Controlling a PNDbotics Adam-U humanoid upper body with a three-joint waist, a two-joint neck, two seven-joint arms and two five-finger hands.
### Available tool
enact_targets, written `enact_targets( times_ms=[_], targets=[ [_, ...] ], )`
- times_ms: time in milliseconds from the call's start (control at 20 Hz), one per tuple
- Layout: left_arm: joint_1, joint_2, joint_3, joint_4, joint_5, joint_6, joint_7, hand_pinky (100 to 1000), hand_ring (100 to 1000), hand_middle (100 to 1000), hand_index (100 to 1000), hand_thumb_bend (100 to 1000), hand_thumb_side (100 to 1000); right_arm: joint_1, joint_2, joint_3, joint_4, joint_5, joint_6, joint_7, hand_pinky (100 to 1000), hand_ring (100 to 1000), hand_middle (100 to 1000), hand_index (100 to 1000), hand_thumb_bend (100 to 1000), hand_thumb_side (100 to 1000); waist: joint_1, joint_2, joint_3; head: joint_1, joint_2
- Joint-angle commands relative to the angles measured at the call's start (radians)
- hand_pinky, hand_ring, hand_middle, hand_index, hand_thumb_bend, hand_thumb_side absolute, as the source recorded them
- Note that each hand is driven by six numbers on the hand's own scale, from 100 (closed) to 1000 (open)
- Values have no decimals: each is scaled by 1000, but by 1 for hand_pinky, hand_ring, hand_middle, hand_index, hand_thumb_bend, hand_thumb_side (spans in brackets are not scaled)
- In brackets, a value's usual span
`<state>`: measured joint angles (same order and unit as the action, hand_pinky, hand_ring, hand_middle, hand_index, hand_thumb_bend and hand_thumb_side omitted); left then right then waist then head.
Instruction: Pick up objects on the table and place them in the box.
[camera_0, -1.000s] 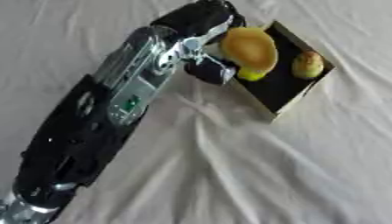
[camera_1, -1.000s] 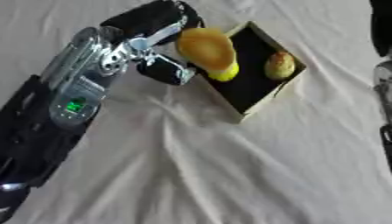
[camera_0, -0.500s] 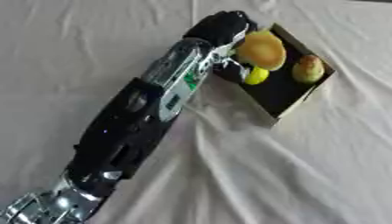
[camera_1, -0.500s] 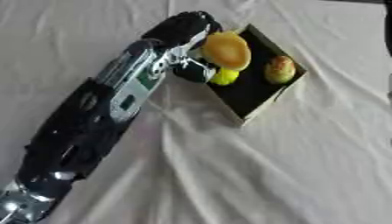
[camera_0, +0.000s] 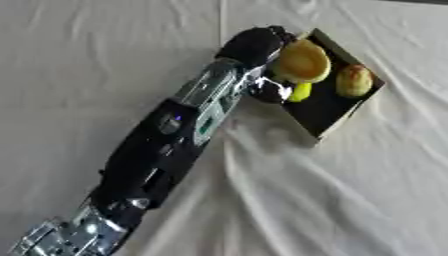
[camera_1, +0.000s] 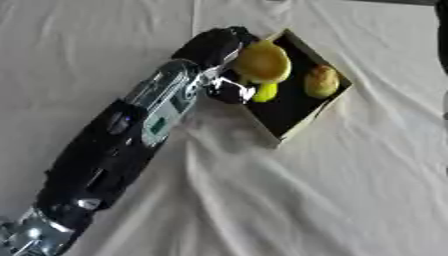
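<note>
Fingers of my left hand (camera_0: 262, 47) open round the orange fruit (camera_0: 302, 61), letting it go into the black box (camera_0: 337, 107) on the cloth-covered table (camera_0: 350, 200). I've reached further in than a second ago. A brownish fruit (camera_0: 354, 81) lies inside. No writing reads.

Cloth-draped table (camera_0: 332, 200) — wrinkled, off-white — with a dark open box (camera_0: 325, 111) directly on it.
</note>
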<state>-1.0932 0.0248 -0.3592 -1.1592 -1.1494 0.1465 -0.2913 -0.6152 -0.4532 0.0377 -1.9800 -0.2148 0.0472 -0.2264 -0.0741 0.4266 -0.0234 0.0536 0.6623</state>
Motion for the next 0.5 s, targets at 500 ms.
enact_targets(
  times_ms=[500],
  targets=[
    [-35, -4, 19, -74, 39, 24, 101, 900, 890, 810, 931, 605, 496, 1, -3, 0, -20, -13, 9, 6, 896, 875, 747, 858, 100, 718, 4, -23, -10, -3, -12]
  ],
)
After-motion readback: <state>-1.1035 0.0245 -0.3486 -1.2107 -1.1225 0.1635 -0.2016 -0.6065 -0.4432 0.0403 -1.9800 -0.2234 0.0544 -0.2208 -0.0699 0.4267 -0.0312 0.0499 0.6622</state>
